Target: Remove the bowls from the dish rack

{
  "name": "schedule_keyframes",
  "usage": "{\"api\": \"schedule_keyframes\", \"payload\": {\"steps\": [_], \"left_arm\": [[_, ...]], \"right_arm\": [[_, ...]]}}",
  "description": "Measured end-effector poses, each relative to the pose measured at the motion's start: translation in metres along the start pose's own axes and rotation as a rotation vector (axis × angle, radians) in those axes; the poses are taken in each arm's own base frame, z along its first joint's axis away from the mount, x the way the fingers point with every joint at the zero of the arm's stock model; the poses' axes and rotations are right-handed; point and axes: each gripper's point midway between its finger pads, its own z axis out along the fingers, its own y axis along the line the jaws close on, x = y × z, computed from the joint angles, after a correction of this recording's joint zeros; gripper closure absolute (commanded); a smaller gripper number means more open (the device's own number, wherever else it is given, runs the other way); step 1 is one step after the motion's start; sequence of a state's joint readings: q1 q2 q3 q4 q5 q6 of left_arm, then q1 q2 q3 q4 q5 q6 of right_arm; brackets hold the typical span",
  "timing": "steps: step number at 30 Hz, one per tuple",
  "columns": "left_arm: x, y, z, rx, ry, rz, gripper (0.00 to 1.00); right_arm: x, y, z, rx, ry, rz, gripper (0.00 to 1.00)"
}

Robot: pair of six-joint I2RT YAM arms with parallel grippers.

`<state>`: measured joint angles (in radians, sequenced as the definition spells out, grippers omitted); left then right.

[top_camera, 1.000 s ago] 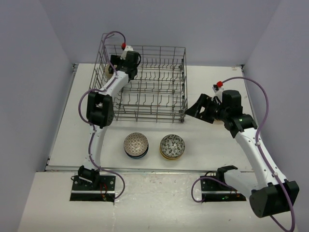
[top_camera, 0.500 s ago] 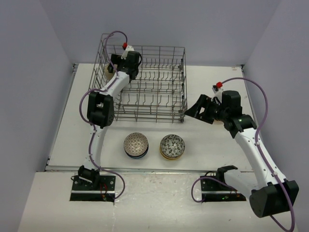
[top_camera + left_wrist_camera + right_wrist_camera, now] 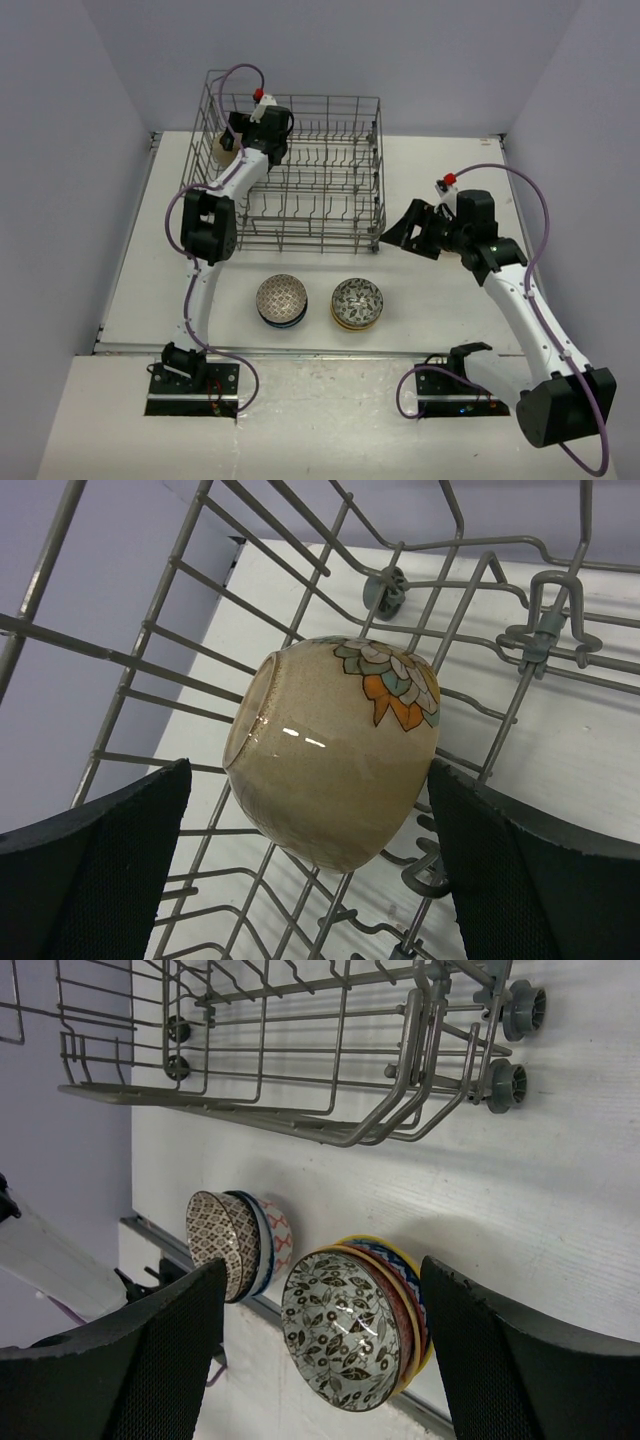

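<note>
The grey wire dish rack (image 3: 330, 185) stands at the back. One beige bowl (image 3: 227, 150) with an orange, green and blue leaf pattern lies on its side in the rack's far left corner. My left gripper (image 3: 236, 142) is inside the rack, open, with the bowl (image 3: 335, 750) between its fingers (image 3: 100, 870); the right finger is at the bowl's side and the left one is apart from it. My right gripper (image 3: 396, 230) is open and empty beside the rack's front right corner. Two stacks of patterned bowls (image 3: 282, 299) (image 3: 357, 302) sit on the table in front.
The right wrist view shows the rack's wheels (image 3: 510, 1050), the brown-patterned stack (image 3: 235, 1243) and the leaf-patterned stack (image 3: 350, 1340) with a yellow bowl at its bottom. The table's front edge (image 3: 300, 350) runs just in front of both stacks. Walls close in at the back, left and right.
My right gripper has barely moved and is still beside the rack's front right corner. My left gripper is still in the far left corner.
</note>
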<state>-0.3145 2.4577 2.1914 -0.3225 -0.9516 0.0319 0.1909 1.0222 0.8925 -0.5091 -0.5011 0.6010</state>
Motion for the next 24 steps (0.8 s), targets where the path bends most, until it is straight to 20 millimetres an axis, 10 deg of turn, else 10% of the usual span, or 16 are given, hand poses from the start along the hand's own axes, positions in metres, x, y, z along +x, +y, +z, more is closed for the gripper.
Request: {"api": "schedule_keyframes", "payload": {"steps": [24], "left_arm": [[0.002, 0.018, 0.001, -0.078, 0.011, 0.057, 0.00]], "right_arm": [[0.003, -0.002, 0.005, -0.001, 0.026, 0.011, 0.21]]}}
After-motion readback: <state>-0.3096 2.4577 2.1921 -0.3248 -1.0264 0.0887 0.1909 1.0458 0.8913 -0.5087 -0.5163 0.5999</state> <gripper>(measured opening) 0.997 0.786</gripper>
